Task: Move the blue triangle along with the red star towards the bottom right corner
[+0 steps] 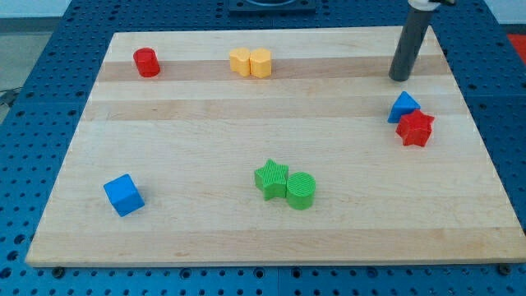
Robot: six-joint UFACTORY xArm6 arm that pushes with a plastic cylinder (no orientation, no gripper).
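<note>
The blue triangle (403, 106) sits near the view's right edge of the wooden board (205, 238). The red star (415, 127) lies just below and to the right of it, touching it. My tip (399, 78) is the lower end of the dark rod, resting on the board a short way above the blue triangle, apart from it.
A red cylinder (147, 62) stands at the top left. Two yellow blocks (251, 62) sit side by side at the top middle. A green star (271, 178) touches a green cylinder (301, 191) at the lower middle. A blue cube (124, 195) is at the lower left.
</note>
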